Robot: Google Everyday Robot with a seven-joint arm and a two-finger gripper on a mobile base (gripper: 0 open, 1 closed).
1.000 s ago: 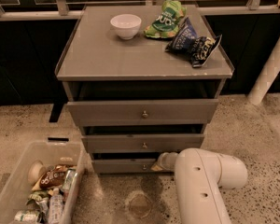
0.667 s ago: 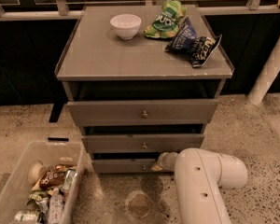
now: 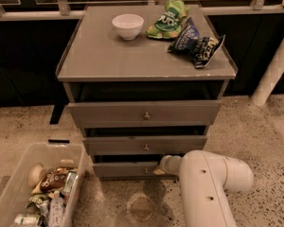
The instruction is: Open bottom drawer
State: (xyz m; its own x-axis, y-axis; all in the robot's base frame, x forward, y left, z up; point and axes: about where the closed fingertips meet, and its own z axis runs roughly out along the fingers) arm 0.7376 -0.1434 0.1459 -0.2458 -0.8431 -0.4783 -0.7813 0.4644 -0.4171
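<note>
— Where is the bottom drawer to be found?
— The bottom drawer (image 3: 120,169) is seen at the lowest place of the grey cabinet (image 3: 132,56), just above the floor. Its small round knob (image 3: 146,170) is set in the middle of the front, and a dark gap is seen above the front.
— And the gripper?
— The gripper (image 3: 160,166) is held just right of the knob, close against the drawer front, at the end of the white arm (image 3: 210,183). It is mostly hidden, so it cannot be told whether it is wide or narrow, but it is not holding the knob.
— What is seen around?
— The middle drawer (image 3: 118,145) and the top drawer (image 3: 109,113) are stacked above. On the cabinet top a white bowl (image 3: 128,26), a green chip bag (image 3: 168,19) and a blue chip bag (image 3: 196,44) are laid. A clear bin (image 3: 19,155) with cans and packets is set on the floor at the left.
</note>
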